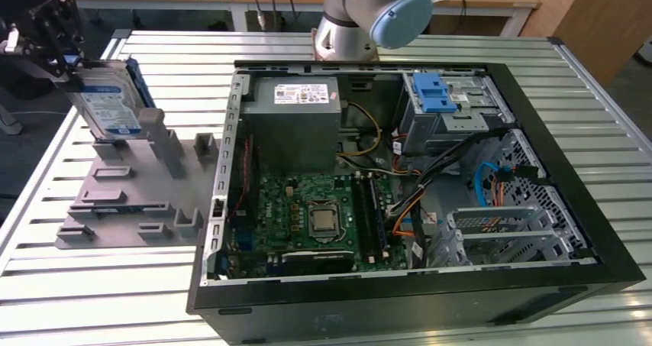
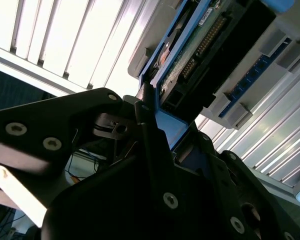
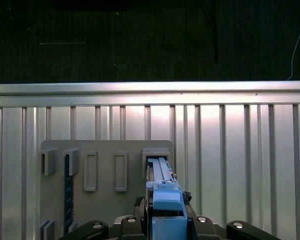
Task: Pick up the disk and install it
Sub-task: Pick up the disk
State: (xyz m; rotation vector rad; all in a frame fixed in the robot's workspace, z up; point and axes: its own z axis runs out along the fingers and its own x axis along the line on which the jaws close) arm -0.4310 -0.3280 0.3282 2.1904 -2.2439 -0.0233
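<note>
The disk (image 1: 107,105) stands on edge at the far end of the exterior view's left. It is silver, with a blue-and-white label and blue rails. Its lower end meets a slot of the grey holder plate (image 1: 122,201). My gripper (image 1: 69,62) is at the disk's top end, shut on its blue rail. In the first wrist view the blue rail (image 3: 162,185) runs from between my fingers down into a slot of the plate (image 3: 105,150). The second wrist view shows the disk's circuit-board side (image 2: 200,45) just beyond my gripper (image 2: 155,120).
An open computer case (image 1: 570,231) lies on the slatted metal table (image 1: 91,300), to the right of the plate in the exterior view. Inside are a drive bay with a blue latch (image 1: 438,94), a grey power supply (image 1: 295,105), a motherboard and cables. The arm's base (image 1: 346,25) stands behind the case.
</note>
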